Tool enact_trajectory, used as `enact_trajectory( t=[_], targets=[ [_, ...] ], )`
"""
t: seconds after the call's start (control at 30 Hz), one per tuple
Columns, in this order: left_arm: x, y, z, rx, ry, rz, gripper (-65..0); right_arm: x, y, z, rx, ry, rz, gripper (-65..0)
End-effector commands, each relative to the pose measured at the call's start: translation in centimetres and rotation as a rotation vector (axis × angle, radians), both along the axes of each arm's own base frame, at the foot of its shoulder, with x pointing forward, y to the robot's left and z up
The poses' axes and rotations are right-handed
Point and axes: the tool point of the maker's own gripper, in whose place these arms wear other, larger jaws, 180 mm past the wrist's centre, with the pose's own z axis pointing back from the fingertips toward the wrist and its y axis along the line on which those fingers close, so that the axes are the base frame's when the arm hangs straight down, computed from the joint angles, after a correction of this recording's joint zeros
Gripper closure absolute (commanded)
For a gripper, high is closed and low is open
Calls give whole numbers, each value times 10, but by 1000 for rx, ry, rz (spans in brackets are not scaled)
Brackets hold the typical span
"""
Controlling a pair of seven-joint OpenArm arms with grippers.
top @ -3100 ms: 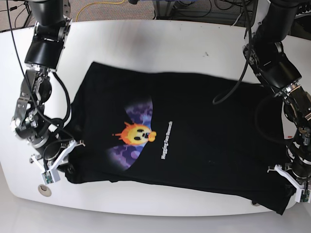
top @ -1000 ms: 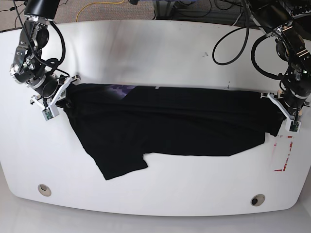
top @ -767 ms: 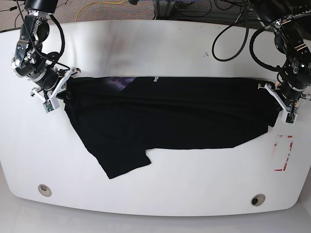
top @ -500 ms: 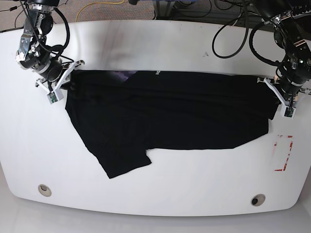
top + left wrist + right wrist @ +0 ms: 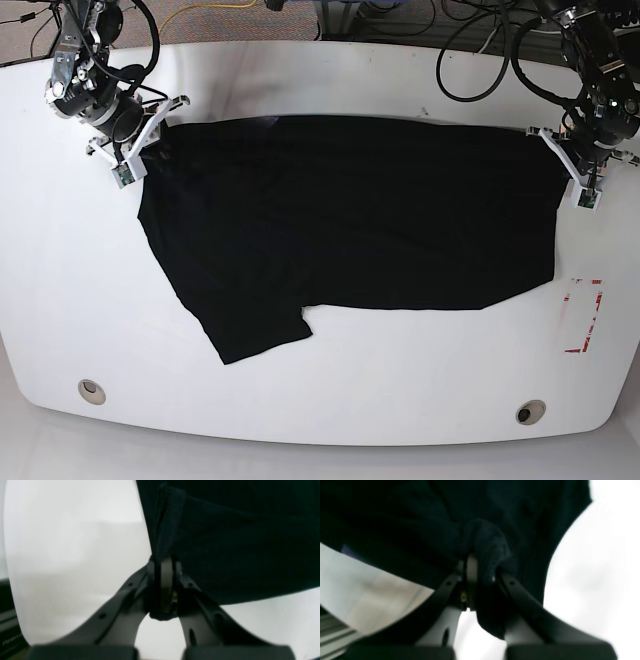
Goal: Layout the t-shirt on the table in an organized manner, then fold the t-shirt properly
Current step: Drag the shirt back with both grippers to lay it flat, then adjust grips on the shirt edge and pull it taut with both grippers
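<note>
My base camera hangs high overhead, looking straight down on the whole table point(image 5: 330, 410), both arms at its far corners; my left wrist view sits just behind the left gripper point(image 5: 163, 587), staring along the pinched jaws, very close, cloth ahead of them; the right wrist view does likewise behind the right gripper point(image 5: 480, 580); all three share the t-shirt point(image 5: 350, 220).

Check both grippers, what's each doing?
Left gripper: shut on the t-shirt edge.
Right gripper: shut on a bunch of the t-shirt.
</note>
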Motion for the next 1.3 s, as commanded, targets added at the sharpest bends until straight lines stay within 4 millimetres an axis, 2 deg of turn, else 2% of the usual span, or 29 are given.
enact_trajectory(
  t=[0.0, 0.33, 0.4, 0.5, 0.57, 0.67, 0.73, 0.83, 1.1, 1.27],
  targets=[
    [2, 4, 8, 23, -22, -7, 0, 0, -5, 6, -12, -20, 1, -8],
    [-19, -1, -8, 35, 59, -48, 0, -26, -5, -8, -12, 51, -1, -11],
    [-20, -4, -9, 59, 87, -115, -44, -30, -5, -10, -12, 63, -1, -48],
    [-22, -7, -11, 75, 109, -170, -151, -39, -5, -14, -11, 85, -3, -174],
    [-23, -6, -11, 80, 114, -181, -282, -45, -4, -17, -9, 101, -3, -320],
    [-23, -5, -11, 82, 116, -180, -435, -54, 0, -21, 5, 117, -14, -471],
    [-23, -5, -11, 84, 115, -181, -501, -56, -1, -20, 3, 116, -19, -526],
    [-24, -1, -9, 89, 113, -174, -494, -60, 0, -14, 2, 107, -15, -547],
    [-24, 31, 9, 150, 91, -122, -486, -69, 10, -4, 0, 94, 0, -547],
    [-26, 61, 27, 211, 76, -89, -486, -73, -15, 0, -45, 92, -65, -547]
  ],
)
